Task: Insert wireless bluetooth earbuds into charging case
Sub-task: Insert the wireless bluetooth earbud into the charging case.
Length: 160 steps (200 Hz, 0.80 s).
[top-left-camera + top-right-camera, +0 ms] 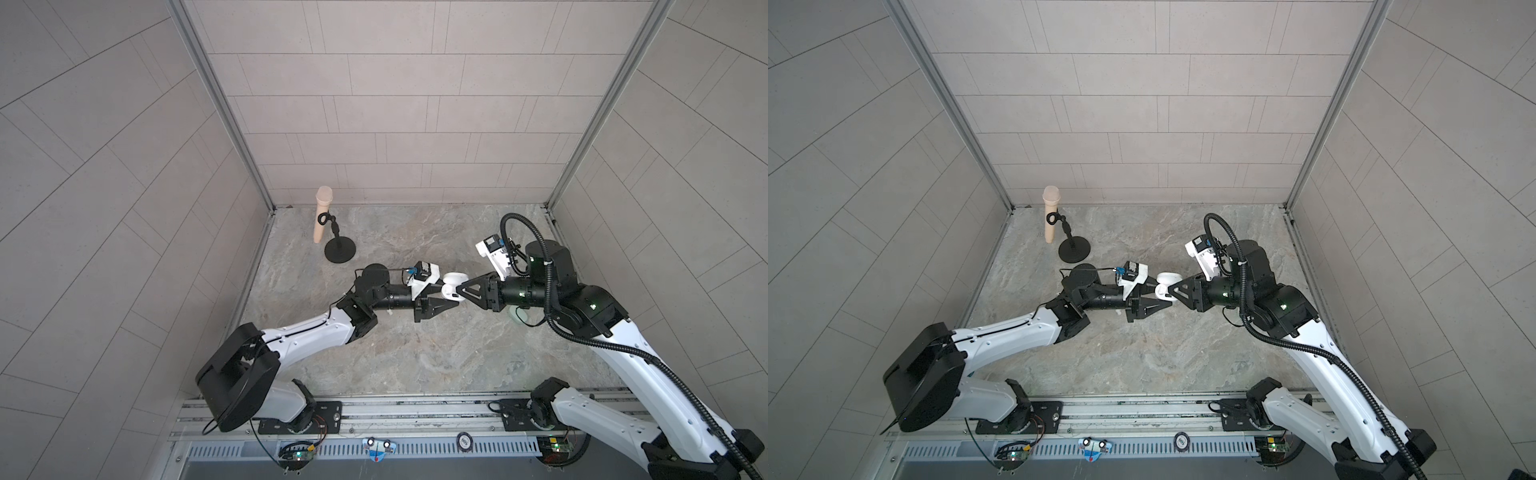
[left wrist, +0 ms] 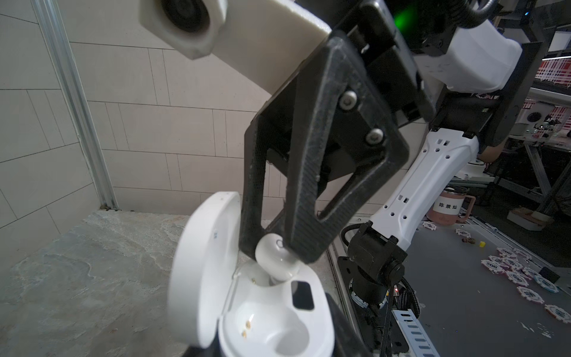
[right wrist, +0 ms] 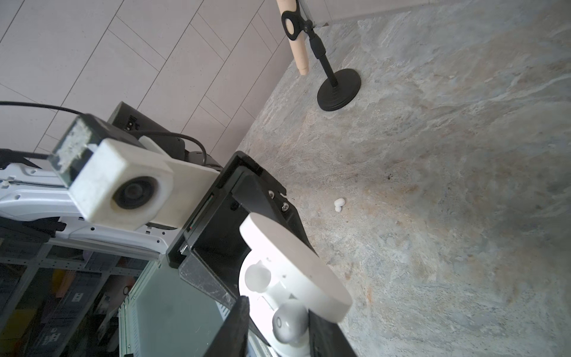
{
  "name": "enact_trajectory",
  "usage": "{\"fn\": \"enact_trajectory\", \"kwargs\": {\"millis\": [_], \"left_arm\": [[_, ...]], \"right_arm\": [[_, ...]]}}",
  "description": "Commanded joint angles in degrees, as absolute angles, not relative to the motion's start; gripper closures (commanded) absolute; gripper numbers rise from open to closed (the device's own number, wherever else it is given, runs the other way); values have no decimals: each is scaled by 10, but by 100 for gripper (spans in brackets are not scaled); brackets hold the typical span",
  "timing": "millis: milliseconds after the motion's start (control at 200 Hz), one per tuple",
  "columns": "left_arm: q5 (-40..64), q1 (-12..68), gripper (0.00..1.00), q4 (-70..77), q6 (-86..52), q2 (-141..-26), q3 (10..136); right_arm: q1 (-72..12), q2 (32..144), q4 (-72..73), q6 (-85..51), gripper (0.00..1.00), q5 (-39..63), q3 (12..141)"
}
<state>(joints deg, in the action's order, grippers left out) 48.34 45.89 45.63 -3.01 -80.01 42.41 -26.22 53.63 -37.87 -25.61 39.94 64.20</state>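
Top views both show the left gripper (image 1: 449,293) clamped on one glossy white pebble-shaped charging case (image 1: 453,278) above the middle of the marbled stone tabletop (image 1: 415,353); the right gripper (image 1: 458,289) meets it tip to tip. One beige microphone (image 1: 321,216) hangs clipped in a black round-footed stand (image 1: 340,251) near the far left corner.

Left wrist view: the case's lid stands open over two moulded sockets; a smooth white earbud (image 2: 273,252) sits between the right gripper's ribbed black fingers (image 2: 306,201), stem in one socket. Whether they pinch it, I cannot tell.

Right wrist view: a second white earbud (image 3: 338,204) lies on the tabletop, well apart.
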Motion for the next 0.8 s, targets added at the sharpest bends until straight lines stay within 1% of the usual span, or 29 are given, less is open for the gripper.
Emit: {"fn": "enact_trajectory", "kwargs": {"millis": [0, 170, 395, 531, 656, 796], "left_arm": [[494, 466, 79, 481, -32, -784, 425], [494, 468, 79, 479, -32, -786, 424], [491, 470, 78, 479, -31, -789, 424], [490, 470, 78, 478, -32, -787, 423], [490, 470, 78, 476, -32, -785, 423], [487, 470, 78, 475, -32, -783, 419]], "right_arm": [[-264, 533, -394, -249, 61, 382, 658], [-271, 537, -394, -250, 55, 381, 666], [-290, 549, -405, -242, 53, 367, 678], [-290, 548, -434, -229, 51, 328, 687], [-290, 537, -438, -229, 46, 298, 692], [-290, 535, -439, -232, 41, 307, 701]]}}
